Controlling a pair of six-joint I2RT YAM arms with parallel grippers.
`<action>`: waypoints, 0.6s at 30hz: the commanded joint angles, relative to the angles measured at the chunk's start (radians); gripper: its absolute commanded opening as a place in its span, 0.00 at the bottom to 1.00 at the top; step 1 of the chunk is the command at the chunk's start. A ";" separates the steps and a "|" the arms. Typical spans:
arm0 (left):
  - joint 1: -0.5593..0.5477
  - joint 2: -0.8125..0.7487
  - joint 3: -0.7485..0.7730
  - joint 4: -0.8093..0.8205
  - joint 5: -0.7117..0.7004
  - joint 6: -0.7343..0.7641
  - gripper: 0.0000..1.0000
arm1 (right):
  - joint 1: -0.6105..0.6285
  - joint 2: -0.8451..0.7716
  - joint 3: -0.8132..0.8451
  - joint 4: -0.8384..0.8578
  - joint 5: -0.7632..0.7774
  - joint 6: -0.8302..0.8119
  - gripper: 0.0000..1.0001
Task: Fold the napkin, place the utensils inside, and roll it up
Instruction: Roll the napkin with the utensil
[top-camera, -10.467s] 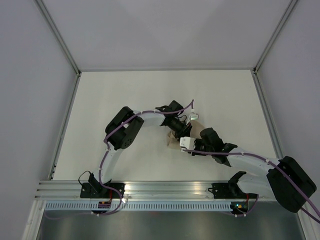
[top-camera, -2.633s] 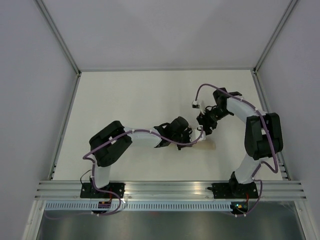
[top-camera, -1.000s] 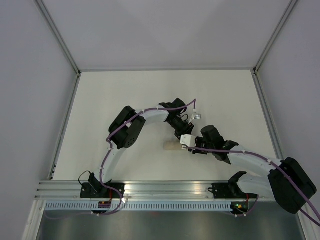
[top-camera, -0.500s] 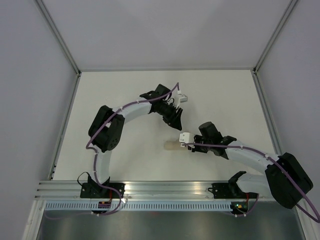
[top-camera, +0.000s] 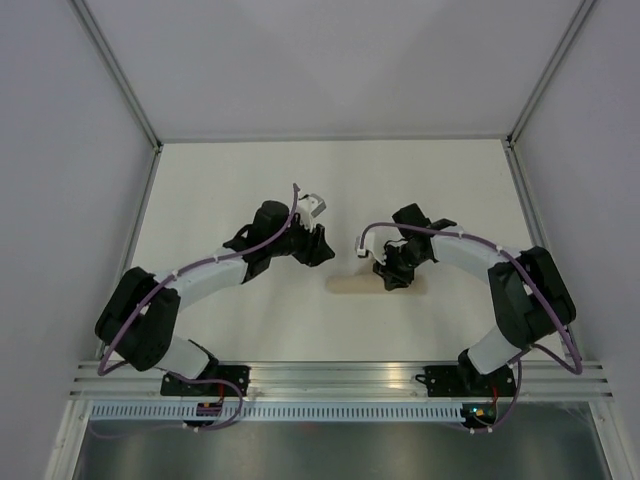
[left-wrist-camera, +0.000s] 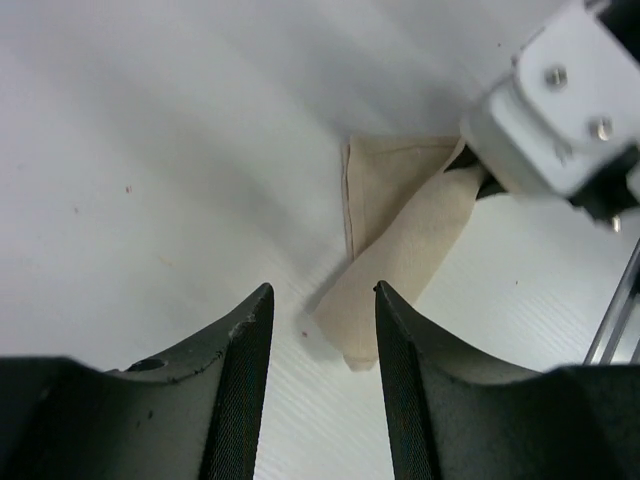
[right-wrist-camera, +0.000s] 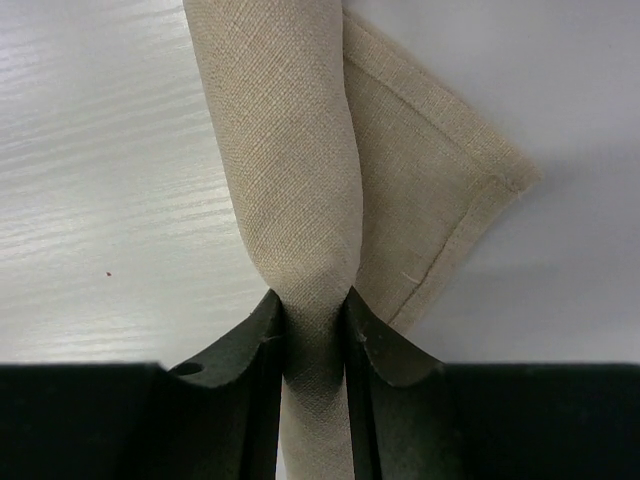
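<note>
1. Tabletop (top-camera: 250, 190): white and bare around the work. The napkin (top-camera: 350, 284) is lying a little toward 5 o'clock of its middle, as a short tan roll running 9 to 3 o'clock.
2. Arms: the left arm (top-camera: 200, 280) is reaching in from 8 o'clock and the right arm (top-camera: 470, 250) is curling in from 3 o'clock. Their wrists are ending up on either side of the roll.
3. Napkin, close up (right-wrist-camera: 290, 150): it is reading as a tight tube, with a flat hemmed corner (right-wrist-camera: 440, 160) sticking out from under it toward 3 o'clock in the right wrist view. No fork is showing anywhere, and I cannot tell whether it is sitting inside.
4. Step in hand, as I am judging it: finishing the roll.
   - The pinched part is wanting to be turned over that loose corner with the tube kept pressed low, so the wraps are not springing apart.
   - The free end at 9 o'clock is needing a steadying touch, or the tube is likely to pivot.
   - Any release is best made with the seam underneath.
5. Right jaws: these are standing narrowly apart and squeezing the roll near its middle, a little toward 3 o'clock, with cloth filling the whole gap between the pads.
6. Left jaws: these are standing partly open with nothing between them, hovering over bare tabletop at 10 o'clock of the roll and near it without touching. From that wrist the napkin (left-wrist-camera: 400, 260) is showing beyond the gap at 1 o'clock.
</note>
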 joint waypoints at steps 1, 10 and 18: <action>-0.020 -0.114 -0.173 0.294 -0.099 -0.087 0.50 | -0.030 0.121 0.069 -0.170 -0.086 -0.053 0.15; -0.372 -0.183 -0.361 0.569 -0.484 0.292 0.75 | -0.068 0.360 0.249 -0.311 -0.143 -0.086 0.15; -0.550 0.068 -0.218 0.544 -0.615 0.603 0.80 | -0.100 0.483 0.350 -0.372 -0.169 -0.089 0.15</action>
